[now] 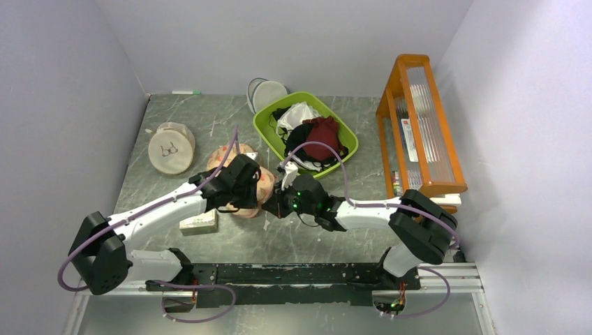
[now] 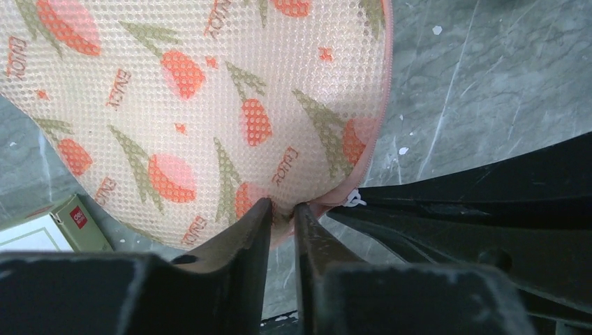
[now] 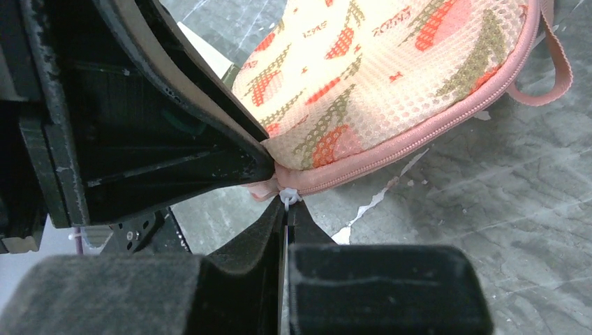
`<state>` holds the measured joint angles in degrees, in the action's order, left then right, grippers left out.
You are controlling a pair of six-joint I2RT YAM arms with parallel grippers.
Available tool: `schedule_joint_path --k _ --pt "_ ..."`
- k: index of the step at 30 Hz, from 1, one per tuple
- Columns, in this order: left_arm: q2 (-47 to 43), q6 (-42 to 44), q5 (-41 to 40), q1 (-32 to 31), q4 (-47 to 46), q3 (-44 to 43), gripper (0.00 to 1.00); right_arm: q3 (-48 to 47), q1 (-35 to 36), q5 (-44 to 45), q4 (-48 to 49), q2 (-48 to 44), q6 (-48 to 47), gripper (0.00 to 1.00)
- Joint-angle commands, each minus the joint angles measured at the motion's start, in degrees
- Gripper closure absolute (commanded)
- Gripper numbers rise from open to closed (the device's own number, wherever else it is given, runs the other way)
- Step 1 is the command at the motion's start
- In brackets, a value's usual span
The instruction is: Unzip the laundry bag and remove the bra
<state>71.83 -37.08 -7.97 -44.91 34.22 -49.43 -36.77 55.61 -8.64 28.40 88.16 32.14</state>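
The peach-pink flower-print laundry bag (image 1: 234, 155) lies mid-table, mostly under my left gripper (image 1: 261, 194). In the left wrist view the bag (image 2: 209, 105) fills the upper left of the frame and my left gripper (image 2: 283, 208) is shut on its near edge, pinching the fabric beside the zip end. My right gripper (image 3: 286, 208) is shut on the white zip pull (image 3: 287, 196) at the end of the pink zip, which looks closed along the visible edge of the bag (image 3: 391, 77). The pull also shows in the left wrist view (image 2: 354, 199). The bra is not in view.
A green basket (image 1: 269, 127) behind the bag holds a dark red garment (image 1: 322, 131) and white cloth. A round beige pouch (image 1: 171, 148) lies left, a round white mesh pouch (image 1: 267, 93) at the back, an orange rack (image 1: 419, 125) right, a small box (image 1: 199, 222) near the left arm.
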Motion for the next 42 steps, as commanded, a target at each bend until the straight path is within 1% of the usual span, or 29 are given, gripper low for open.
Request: schedule_joint_path --k 1,4,7,11,14,17,20,23,26,27,28,30,31,32,34,35,38,42 --pt "-0.1 0.7 -2.2 -0.4 -1.0 1.0 0.76 -0.3 -0.2 -0.6 -0.5 0.9 -0.2 1.0" --pt "-0.8 0.0 -1.6 -0.4 -1.2 2.4 0.87 0.6 -0.1 0.5 -1.2 0.8 -0.1 1.0" --pt "-1.8 -1.1 -0.5 -0.4 -1.0 3.9 0.93 1.4 -0.1 2.0 -2.4 0.3 -0.8 1.0" --pt "-3.4 -3.9 -0.3 -0.4 -0.1 5.9 0.93 3.3 -1.2 5.0 -3.6 -0.7 -1.4 1.0" --pt "-4.2 -6.7 -2.0 -0.4 1.6 7.0 0.93 4.8 -4.4 4.9 -4.1 -1.1 -2.5 1.0" --pt "-5.2 -9.9 -3.8 -0.4 3.3 8.3 0.93 5.6 -7.8 4.6 -5.3 -1.2 -5.3 1.0" --pt "-5.9 -11.8 -4.9 -0.4 4.1 9.3 0.93 5.4 -9.2 4.7 -8.1 -1.7 -8.9 1.0" --pt "-6.6 -11.6 -4.3 -0.4 4.1 9.6 0.93 5.6 -9.2 0.3 -8.4 -2.9 -11.1 1.0" --pt "-7.9 -9.6 -3.0 -0.4 3.1 9.0 0.92 7.5 -8.0 -5.1 -4.9 -3.5 -9.6 1.0" --pt "-8.6 -8.9 -2.4 -0.4 2.8 8.6 0.84 7.8 -7.3 -5.7 -3.7 -3.6 -8.6 1.0" --pt "-9.5 -7.9 -1.7 -0.4 2.4 8.2 0.72 8.3 -6.3 -5.9 -2.6 -3.7 -7.6 1.0" --pt "-11.9 -6.5 -0.1 -0.5 0.6 7.8 0.47 8.9 -4.7 -5.9 -0.5 -3.9 -5.1 1.0" --pt "-13.3 -5.8 0.7 -0.5 -0.3 7.6 0.37 9.1 -4.1 -6.0 0.6 -3.8 -4.2 1.0" --pt "-14.7 -5.2 1.7 -0.5 -1.3 7.5 0.3 9.1 -3.7 -6.1 1.6 -3.8 -3.0 1.0" --pt "-16.6 -3.8 4.2 -0.7 -3.5 7.4 0.21 9.2 -3.4 -6.3 3.3 -3.7 -1.1 1.0" --pt "-16.9 -3.0 5.6 -0.7 -4.7 7.3 0.18 9.2 -3.2 -6.4 4.0 -3.8 -0.2 1.0" --pt "-14.2 -1.3 9.0 -1.1 -6.2 6.1 0.14 9.5 -3.1 -6.6 6.2 -4.0 1.4 1.0" --pt "-10.2 -0.2 9.2 -2.7 -7.2 5.7 0.12 9.3 -3.1 -7.4 7.0 -3.5 2.1 1.0"
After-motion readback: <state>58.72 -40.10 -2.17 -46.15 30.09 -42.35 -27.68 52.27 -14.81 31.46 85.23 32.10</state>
